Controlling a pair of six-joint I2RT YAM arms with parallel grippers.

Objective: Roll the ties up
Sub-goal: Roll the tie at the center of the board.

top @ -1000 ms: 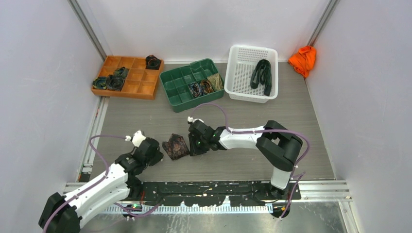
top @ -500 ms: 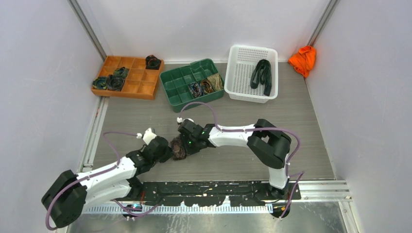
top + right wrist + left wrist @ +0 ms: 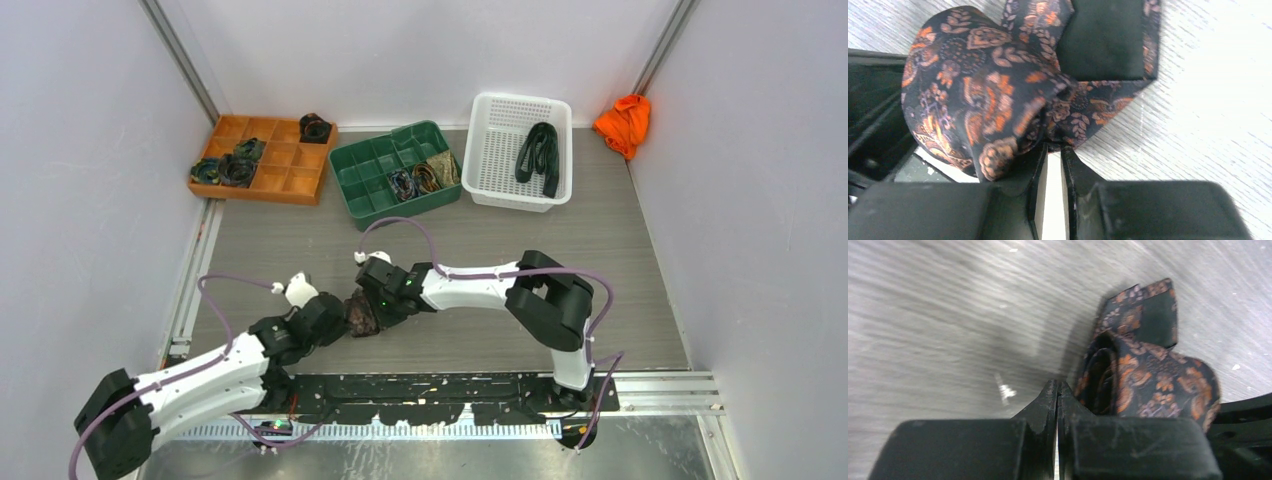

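Note:
A dark brown tie (image 3: 362,314) with an orange paisley pattern lies partly coiled on the table between my two grippers. In the right wrist view the tie (image 3: 983,90) bulges over the left finger, its pointed end spread flat on the table behind. My right gripper (image 3: 1053,147) has nothing between its fingertips, the jaws only a narrow slit apart. My left gripper (image 3: 1057,387) is shut with nothing between its fingers, and the tie (image 3: 1148,375) presses against the outside of its right finger. From above, the left gripper (image 3: 335,318) and right gripper (image 3: 375,300) flank the coil.
At the back stand an orange tray (image 3: 285,178) holding coiled ties, a green tray (image 3: 365,185) with more coils, and a white basket (image 3: 495,150) containing a black tie (image 3: 540,155). An orange cloth lump (image 3: 623,122) lies in the back right corner.
The right gripper has shifted slightly left, and the tie is bunched more tightly between the grippers. The left arm has moved slightly right, its gripper still beside the tie.

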